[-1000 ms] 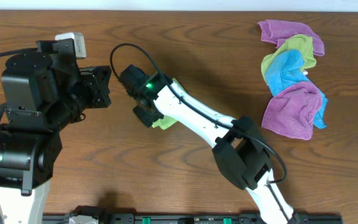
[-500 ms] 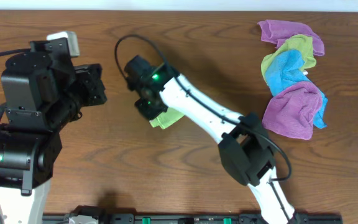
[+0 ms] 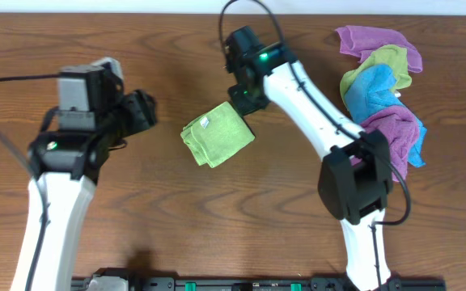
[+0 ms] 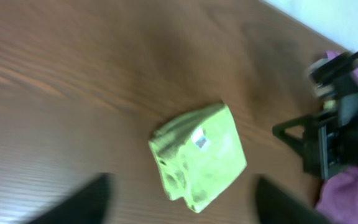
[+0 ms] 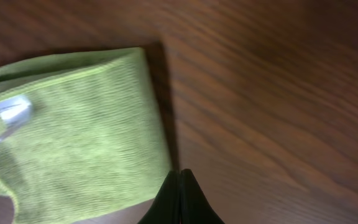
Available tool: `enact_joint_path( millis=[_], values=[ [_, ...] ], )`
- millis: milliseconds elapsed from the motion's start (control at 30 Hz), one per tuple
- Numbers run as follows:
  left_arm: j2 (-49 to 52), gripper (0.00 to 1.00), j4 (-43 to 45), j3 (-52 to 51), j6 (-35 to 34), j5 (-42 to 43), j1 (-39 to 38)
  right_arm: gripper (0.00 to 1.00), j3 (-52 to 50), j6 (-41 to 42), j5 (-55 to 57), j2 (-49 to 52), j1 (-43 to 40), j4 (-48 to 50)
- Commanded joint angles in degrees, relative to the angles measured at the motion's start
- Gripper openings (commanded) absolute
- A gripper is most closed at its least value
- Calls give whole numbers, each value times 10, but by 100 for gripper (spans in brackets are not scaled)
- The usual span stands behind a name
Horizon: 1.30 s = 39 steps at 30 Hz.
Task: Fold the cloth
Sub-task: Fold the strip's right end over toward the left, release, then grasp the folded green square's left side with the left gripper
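Note:
The green cloth [image 3: 217, 133] lies folded in a small square on the wooden table, a white label on its top. My left gripper [image 3: 146, 113] hovers to its left, open, with nothing between its fingers. In the left wrist view the cloth [image 4: 197, 155] sits just ahead of the gripper's [image 4: 182, 180] wide-spread dark fingers [image 4: 86, 202]. My right gripper [image 3: 245, 101] is just behind the cloth's far right corner, shut and empty. In the right wrist view its closed tips [image 5: 180, 174] point at bare wood beside the cloth's [image 5: 73, 137] edge.
A heap of purple, blue and green cloths [image 3: 383, 97] lies at the back right of the table. The right arm [image 3: 322, 113] stretches from the front edge up past that heap. The left wrist view shows the right gripper's body [image 4: 334, 137] right of the cloth.
The right gripper has shut, come off the cloth and moved back and right. The left gripper has opened and come down lower. The cloth now lies uncovered.

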Motion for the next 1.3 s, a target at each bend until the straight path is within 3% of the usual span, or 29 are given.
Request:
enact_joint_path(
  millis=[0,133,433,900,1267],
  values=[
    [34,95,43,-33,-17,113,5,1,-1,-1,-27,-14,-22,5],
    [90,95,103,-56,-49,182,5,1,-2,-12,-37,-5,-40,14],
    [204,95,163,-57,-15,281,7,1,-2,-21,-56,39,-43,39],
    [236,95,182,-153,39,333,36,1,-2,-20,-83,77,-51,55],
    [236,95,323,-261,-20,327,41,1,-2,7,-89,86,-53,79]
  ],
)
